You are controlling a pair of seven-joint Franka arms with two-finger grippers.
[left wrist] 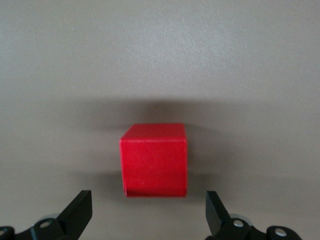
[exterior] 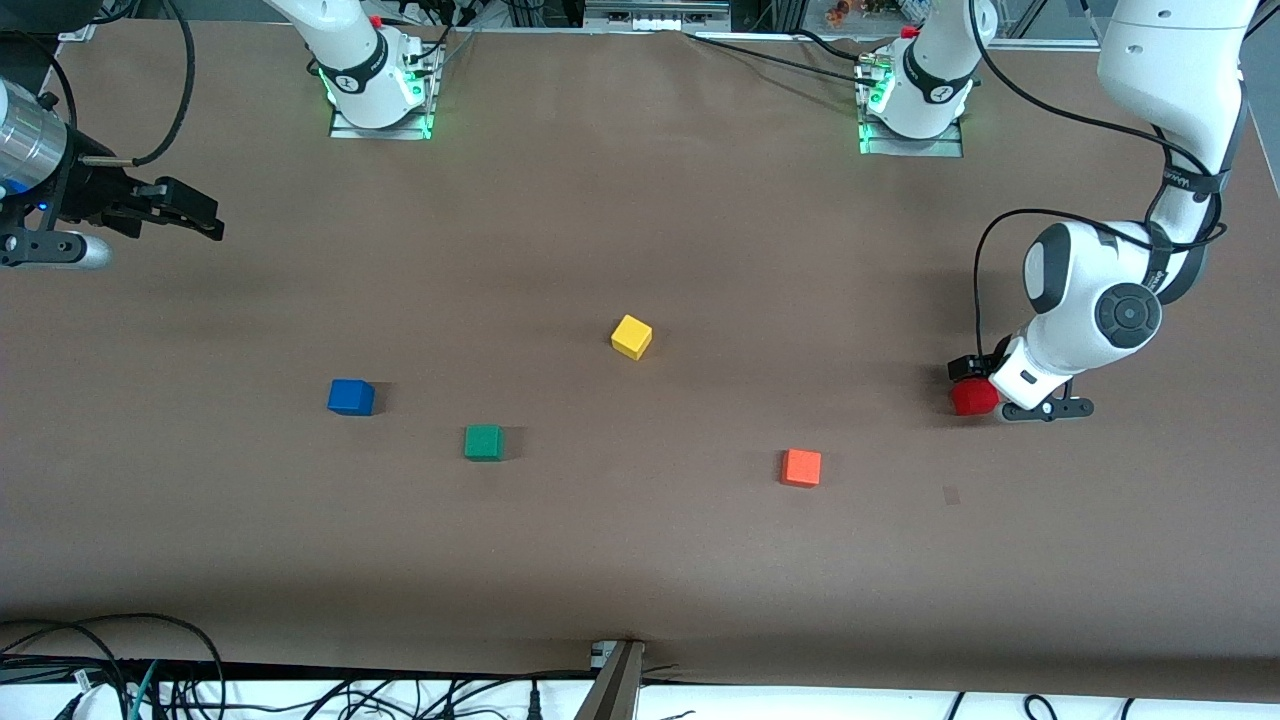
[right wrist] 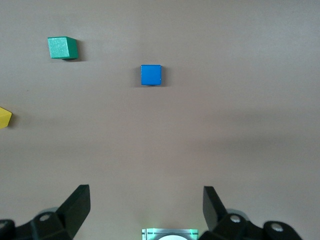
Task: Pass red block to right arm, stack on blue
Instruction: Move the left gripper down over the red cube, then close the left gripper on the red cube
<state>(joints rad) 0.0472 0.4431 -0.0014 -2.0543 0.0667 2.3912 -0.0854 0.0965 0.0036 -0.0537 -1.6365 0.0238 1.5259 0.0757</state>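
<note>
My left gripper is hovering low, jaws spread wide and grasping nothing, the red block sitting on the table partly hidden under my wrist. My right gripper is waiting, jaws released, with the blue block well apart.

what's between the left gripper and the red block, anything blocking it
Nothing visible. The left gripper is down at the red block with its fingers open, and only bare table shows around the cube. The other cubes sit well away toward the right arm's end.
</note>
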